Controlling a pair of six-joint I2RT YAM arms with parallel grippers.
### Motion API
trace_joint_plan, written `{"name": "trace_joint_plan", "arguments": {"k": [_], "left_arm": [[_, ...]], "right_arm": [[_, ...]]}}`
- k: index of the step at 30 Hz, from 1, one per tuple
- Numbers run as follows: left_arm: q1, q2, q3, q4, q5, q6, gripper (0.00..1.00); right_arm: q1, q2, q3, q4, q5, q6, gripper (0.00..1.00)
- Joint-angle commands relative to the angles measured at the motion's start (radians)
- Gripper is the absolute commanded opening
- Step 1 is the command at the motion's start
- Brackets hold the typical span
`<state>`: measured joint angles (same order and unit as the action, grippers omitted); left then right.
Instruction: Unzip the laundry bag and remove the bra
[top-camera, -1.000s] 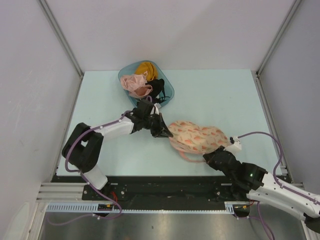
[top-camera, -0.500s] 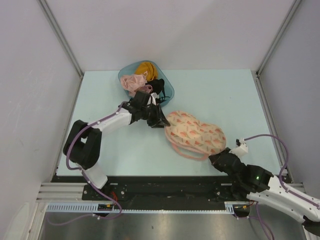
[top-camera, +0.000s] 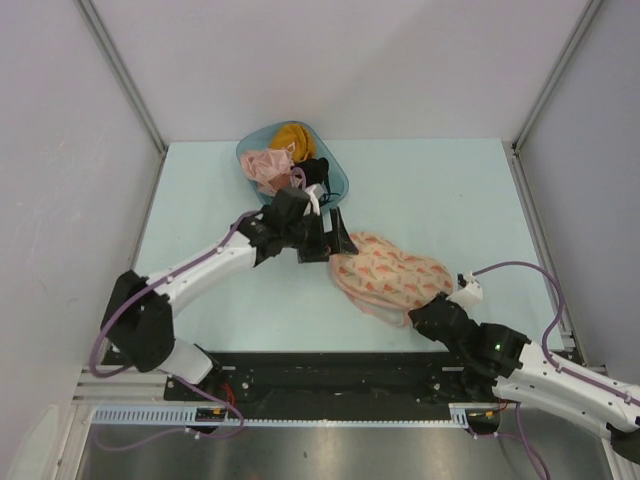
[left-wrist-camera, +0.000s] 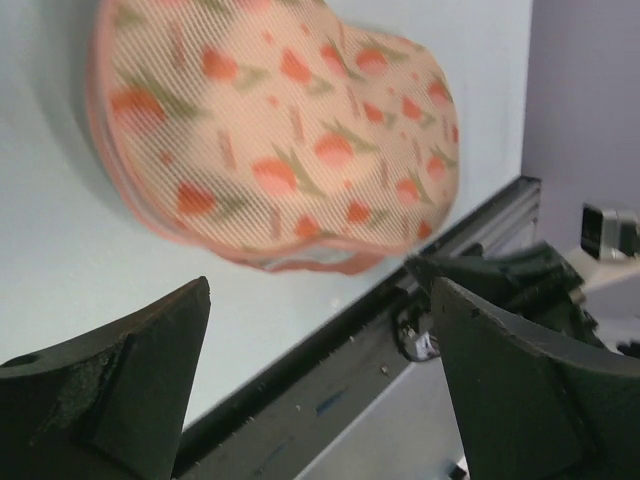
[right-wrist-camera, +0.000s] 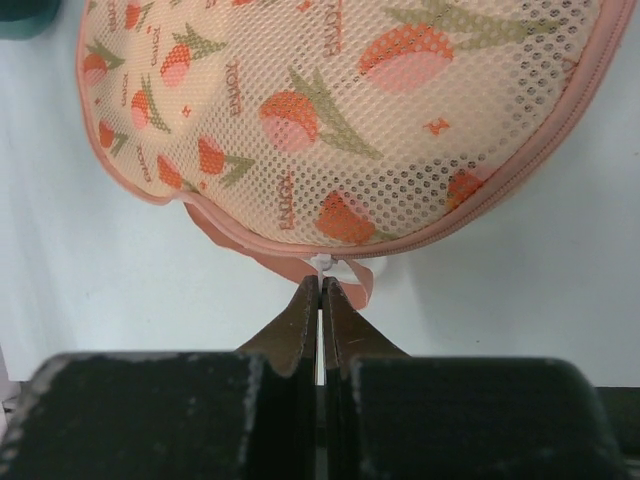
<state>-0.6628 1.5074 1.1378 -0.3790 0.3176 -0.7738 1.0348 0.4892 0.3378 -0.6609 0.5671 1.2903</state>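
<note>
top view: the laundry bag (top-camera: 392, 278) lies zipped by the tabletop's (top-camera: 200, 200) near edge, right of centre; no bra shows. left gripper (top-camera: 336, 242) hovers at its far-left end, jaws apart, empty. left wrist: only bag mesh ahead. right wrist: right gripper (right-wrist-camera: 320, 285) jaws together on the white zip pull (right-wrist-camera: 322, 262). unzipping step; next, probably drag the pull along the rim.

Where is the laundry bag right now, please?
In the top view, the laundry bag lies right of centre, between the left gripper and the right gripper.
</note>
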Motion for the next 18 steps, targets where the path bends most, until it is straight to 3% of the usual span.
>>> {"name": "trace_joint_plan", "arguments": {"k": [1, 6, 10, 18], "left_arm": [[-0.101, -0.069, -0.150, 0.129, -0.011, -0.168, 0.95], [-0.126, -0.030, -0.231, 0.161, -0.066, -0.278, 0.96], [-0.126, -0.044, -0.364, 0.374, -0.032, -0.424, 0.97], [-0.152, 0.088, -0.325, 0.489, -0.074, -0.499, 0.93]], "right_arm": [[0.001, -0.009, 0.017, 0.061, 0.028, 0.006, 0.00], [-0.001, -0.026, 0.017, 0.052, 0.016, 0.007, 0.00], [-0.001, -0.057, 0.007, 0.032, 0.017, 0.012, 0.00], [-0.001, -0.069, -0.005, 0.037, 0.014, 0.021, 0.00]]}}
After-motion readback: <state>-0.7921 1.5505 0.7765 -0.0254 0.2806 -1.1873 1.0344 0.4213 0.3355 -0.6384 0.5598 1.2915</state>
